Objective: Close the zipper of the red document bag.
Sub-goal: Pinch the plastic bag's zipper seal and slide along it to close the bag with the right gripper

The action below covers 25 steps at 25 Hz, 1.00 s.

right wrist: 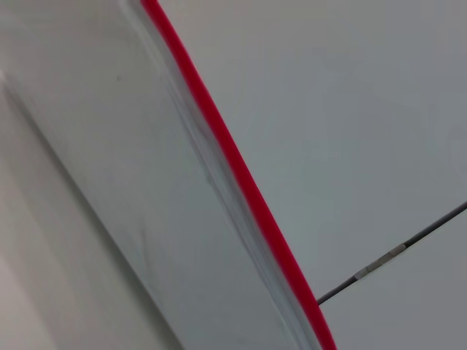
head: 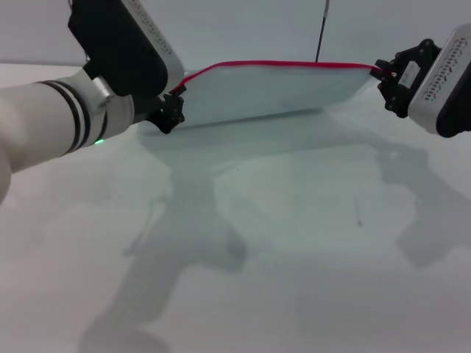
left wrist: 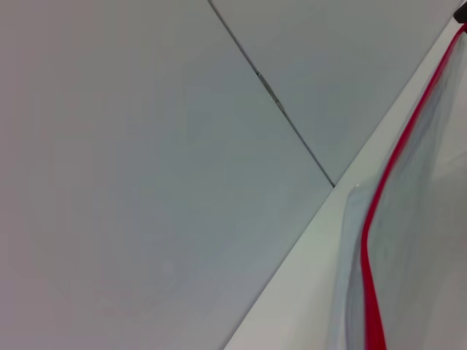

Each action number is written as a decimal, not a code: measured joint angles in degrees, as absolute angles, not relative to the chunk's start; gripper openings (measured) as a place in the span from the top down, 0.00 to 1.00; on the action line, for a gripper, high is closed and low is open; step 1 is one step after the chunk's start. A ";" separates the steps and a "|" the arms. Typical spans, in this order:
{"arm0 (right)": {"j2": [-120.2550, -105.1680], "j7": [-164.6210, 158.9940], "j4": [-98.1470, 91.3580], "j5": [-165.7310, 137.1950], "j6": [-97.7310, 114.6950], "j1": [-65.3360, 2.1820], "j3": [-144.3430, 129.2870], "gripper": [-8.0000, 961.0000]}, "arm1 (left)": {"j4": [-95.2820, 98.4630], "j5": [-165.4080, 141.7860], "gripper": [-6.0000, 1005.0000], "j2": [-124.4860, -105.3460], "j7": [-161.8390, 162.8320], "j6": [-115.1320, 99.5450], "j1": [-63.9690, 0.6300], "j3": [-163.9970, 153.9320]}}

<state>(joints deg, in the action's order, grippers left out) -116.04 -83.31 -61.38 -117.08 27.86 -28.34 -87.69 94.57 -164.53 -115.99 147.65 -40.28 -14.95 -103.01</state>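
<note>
The pale document bag (head: pixel 272 92) is held upright over the white table (head: pixel 294 243), stretched between my two grippers. Its lower long edge is at the tabletop. The zipper (head: pixel 280 64) is a thin red strip along its top edge. My left gripper (head: pixel 174 103) is shut on the bag's left end, where the red strip dips down. My right gripper (head: pixel 382 73) is shut on the zipper's right end. In the left wrist view the zipper (left wrist: pixel 376 211) edges the pale bag (left wrist: pixel 423 240). In the right wrist view the zipper (right wrist: pixel 233 157) runs along the bag (right wrist: pixel 131 160).
Behind the bag is a pale wall with a thin dark seam (head: pixel 321 29), also seen as a seam (left wrist: pixel 277 106) in the left wrist view. The arms' shadows fall on the table in front.
</note>
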 joint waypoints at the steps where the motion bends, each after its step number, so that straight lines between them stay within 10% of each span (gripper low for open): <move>1: -116.04 -83.39 -61.40 -117.25 27.86 -28.35 -87.67 0.92 | 94.58 -164.53 0.83 -115.99 147.65 -40.30 -14.87 -102.88; 25: -116.30 -83.58 -61.39 -118.68 25.98 -28.27 -86.59 0.88 | 94.50 -164.57 0.82 -116.11 147.13 -39.66 -14.72 -102.08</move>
